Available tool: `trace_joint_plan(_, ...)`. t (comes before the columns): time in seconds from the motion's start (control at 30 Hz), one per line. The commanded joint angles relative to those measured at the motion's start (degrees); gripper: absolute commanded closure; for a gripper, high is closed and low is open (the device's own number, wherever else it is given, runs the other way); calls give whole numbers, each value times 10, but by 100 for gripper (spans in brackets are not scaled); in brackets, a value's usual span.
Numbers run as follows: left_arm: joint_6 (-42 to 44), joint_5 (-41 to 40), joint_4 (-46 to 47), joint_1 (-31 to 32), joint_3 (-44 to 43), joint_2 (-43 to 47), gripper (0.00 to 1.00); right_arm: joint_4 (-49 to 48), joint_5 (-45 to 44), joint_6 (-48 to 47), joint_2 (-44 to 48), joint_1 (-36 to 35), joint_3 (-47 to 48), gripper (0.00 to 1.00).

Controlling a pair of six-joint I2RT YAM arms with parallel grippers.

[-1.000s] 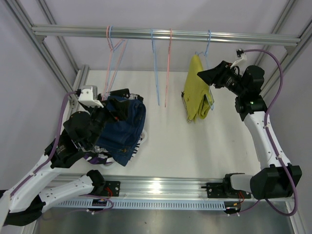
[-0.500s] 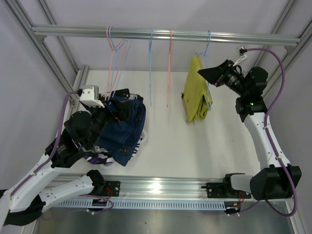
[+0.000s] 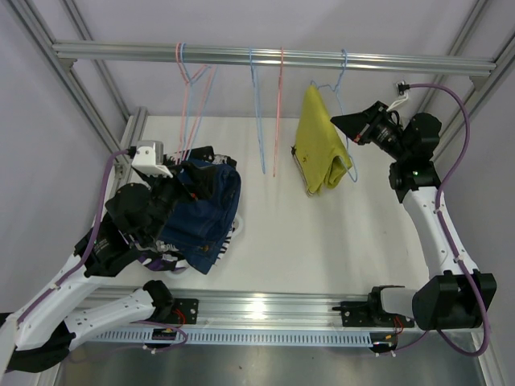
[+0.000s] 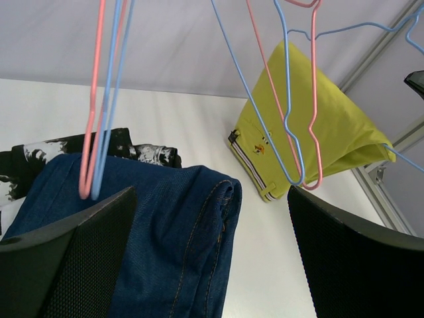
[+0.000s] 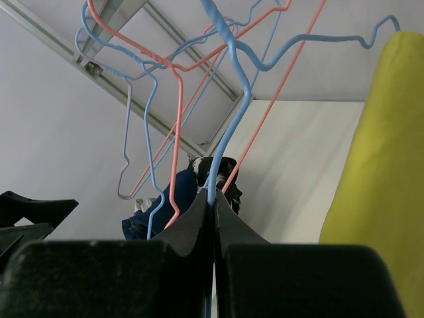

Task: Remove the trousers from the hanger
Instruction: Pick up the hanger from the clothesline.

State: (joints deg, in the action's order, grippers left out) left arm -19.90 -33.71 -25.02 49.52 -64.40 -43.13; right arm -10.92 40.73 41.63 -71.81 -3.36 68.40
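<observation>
Top view: the open run is the bare surface (image 3: 322,241) from ctr out to 3–6 o'clock. Nothing lies there, so a hand can pass low. 9 o'clock is blocked by the trousers pile (image 3: 205,213), w/ the left hand (image 4: 212,262) spread wide right over it. At 12 o'clock the rail (image 3: 273,58) runs overhead w/ bare hangers dangling under it: the left hanger pair (image 3: 193,104) at 11, the two middle hangers (image 3: 257,121) at 12, all thin wire. The gap btw those and the yellow trousers (image 3: 318,149) at 1 o'clock is narrow. The yellow pair drapes off the blue hanger (image 5: 222,169), w/ the right hand (image 5: 212,209) pinched on its wire at 2 o'clock, filling that side. Frame posts (image 3: 76,88) close off the L & R edges.
</observation>
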Motion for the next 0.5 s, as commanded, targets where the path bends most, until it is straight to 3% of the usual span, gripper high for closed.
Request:
trace_joint_plan(0.0, 12, 15, 13, -4, 2, -3, 1, -66, 28, -5, 15, -3, 9, 100)
trace_joint_plan(0.47, 12, 23, 13, -4, 2, -9, 0, -168, -51, 37, 53, -16, -45, 100)
